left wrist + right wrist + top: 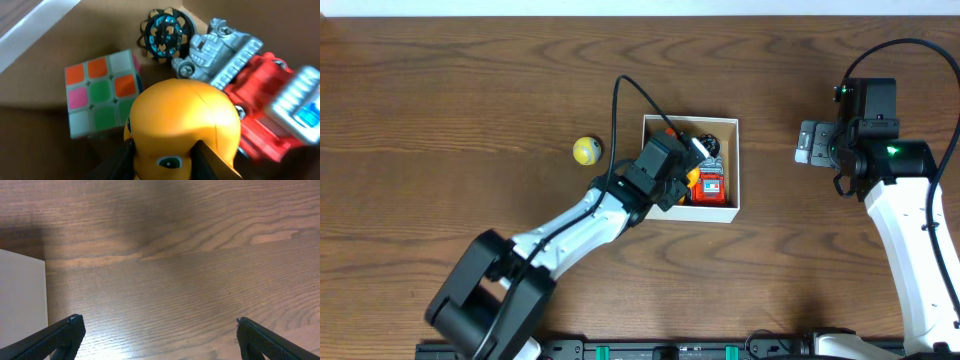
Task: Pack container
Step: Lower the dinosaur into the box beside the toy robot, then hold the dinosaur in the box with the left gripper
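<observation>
The container (734,160) is a shallow white-walled box with a brown floor (40,65) at the table's middle. My left gripper (166,160) is opening around a yellow-orange toy figure (182,120) in the container's left part (682,180). Inside lie a colour cube (100,92), a round black and teal top (165,31), and a red and silver robot toy (250,90), which also shows in the overhead view (708,186). My right gripper (157,335) is open and empty over bare wood, right of the container (20,305).
A small yellow ball (586,150) lies on the table left of the container. My right arm (880,150) stands at the right side. The left arm (570,235) stretches from the front left.
</observation>
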